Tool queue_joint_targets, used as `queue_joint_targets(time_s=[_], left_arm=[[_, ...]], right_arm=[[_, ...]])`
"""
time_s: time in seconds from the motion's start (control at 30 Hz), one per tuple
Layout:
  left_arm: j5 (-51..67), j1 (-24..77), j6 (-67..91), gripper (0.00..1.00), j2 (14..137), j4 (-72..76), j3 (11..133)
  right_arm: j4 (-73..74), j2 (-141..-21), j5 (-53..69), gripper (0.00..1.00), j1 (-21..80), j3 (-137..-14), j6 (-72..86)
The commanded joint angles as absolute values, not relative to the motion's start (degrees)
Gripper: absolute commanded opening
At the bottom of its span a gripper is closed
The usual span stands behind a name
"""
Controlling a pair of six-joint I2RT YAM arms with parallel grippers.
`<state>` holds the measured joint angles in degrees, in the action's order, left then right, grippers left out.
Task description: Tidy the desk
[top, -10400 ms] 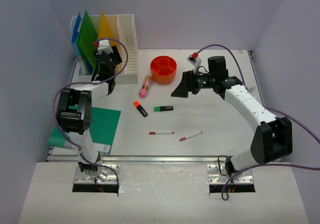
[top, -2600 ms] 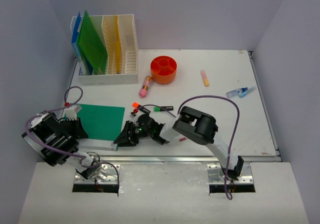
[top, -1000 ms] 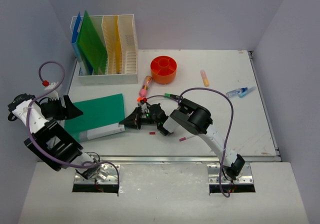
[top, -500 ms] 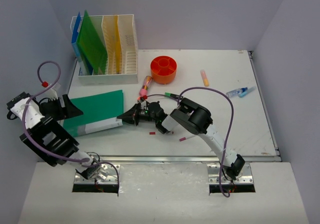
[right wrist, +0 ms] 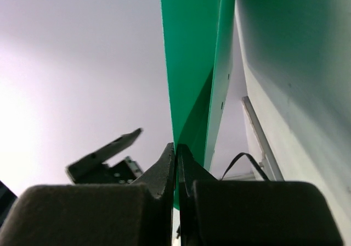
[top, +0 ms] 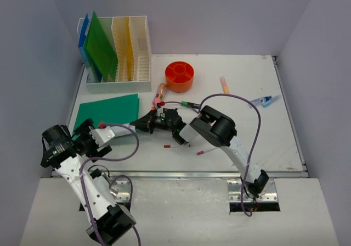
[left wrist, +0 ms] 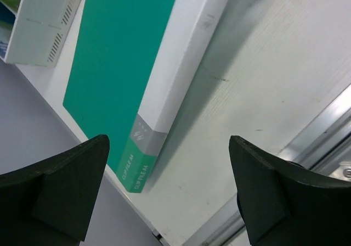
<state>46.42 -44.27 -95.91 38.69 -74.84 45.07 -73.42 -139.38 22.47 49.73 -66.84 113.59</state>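
A green clip file [top: 107, 110] with a white spine is held with its right end raised over the left of the white desk [top: 247, 130]. My right gripper [top: 143, 124] is shut on the file's right corner; in the right wrist view the jaws [right wrist: 176, 147] pinch the thin green cover [right wrist: 192, 65] edge-on. My left gripper [top: 90, 138] hangs open above the desk's front left, beside the file's near end. In the left wrist view its fingers [left wrist: 60, 185] stand wide apart with nothing between them, over the file's spine [left wrist: 175, 76] and bare desk [left wrist: 263, 81].
A white slotted rack [top: 131, 59] with green, blue and yellow folders stands at the back left. An orange round holder [top: 179, 76], a pink pen [top: 159, 94], a yellow highlighter [top: 224, 85], a blue item [top: 260, 100] and two red-capped pens [top: 208, 150] lie about. A metal rail [top: 181, 174] runs along the front.
My left gripper has let go of the file's left edge, opened wide and swung to the front. The right gripper, now shut, has shifted the file back toward the rack.
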Motion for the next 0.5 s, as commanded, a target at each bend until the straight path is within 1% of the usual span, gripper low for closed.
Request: queue_joint_targets(time_s=[0.0,0.13,0.27,0.47], left_arm=[[44.08,-44.03,-111.88,0.89,31.83,-70.85,36.6],[43.11,-44.03,-109.47,0.9,29.71,-61.04,30.6],[42.27,-44.03,-107.36,0.9,32.44,-55.5,28.23],[43.52,-44.03,-105.46,0.89,35.32,-40.83,23.0]], right_arm=[[-84.99,-133.6,20.85,0.0,49.3,-65.84,122.62],[-85.34,-131.53,21.45,0.0,49.18,-63.72,122.91],[-85.52,-129.99,21.91,0.0,49.13,-62.38,123.11],[-85.36,-128.8,23.01,0.0,49.13,-60.57,123.22]])
